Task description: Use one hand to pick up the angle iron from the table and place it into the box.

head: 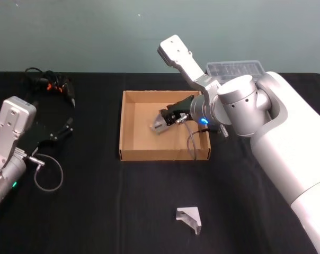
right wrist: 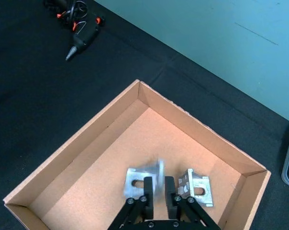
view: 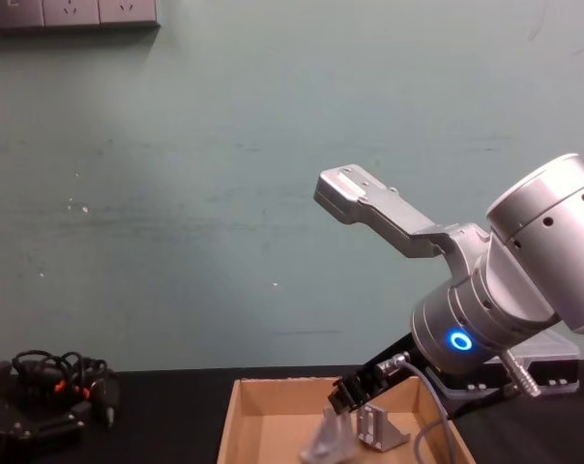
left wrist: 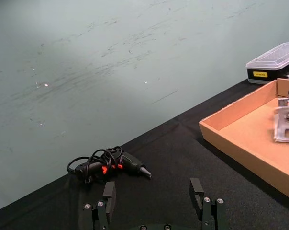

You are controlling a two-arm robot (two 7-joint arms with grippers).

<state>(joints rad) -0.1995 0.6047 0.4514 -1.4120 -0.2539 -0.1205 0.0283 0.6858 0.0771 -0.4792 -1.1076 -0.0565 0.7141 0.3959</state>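
Currently, right gripper (right wrist: 157, 186): over the cardboard box (head: 122, 127), just letting go of an angle iron (right wrist: 140, 176) tilted within the walls.
Second angle iron (right wrist: 196, 188): we see it on the box floor, just beside the first.
Third angle iron (head: 189, 219): on the table (head: 86, 222), near the box front.
Left gripper (left wrist: 152, 189): parked at left, fingers spread.

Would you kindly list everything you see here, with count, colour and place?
angle iron: three, silver; one being released in the box, one lying in the box, one on the table in front of the box.
box: one, tan cardboard, table centre.
plastic case: one, clear lid, behind the box, right.
corded tool: one, dark with orange, far left.
table: one, black.
left claw: black, open, parked left.
right claw: black, just letting go of an angle iron.
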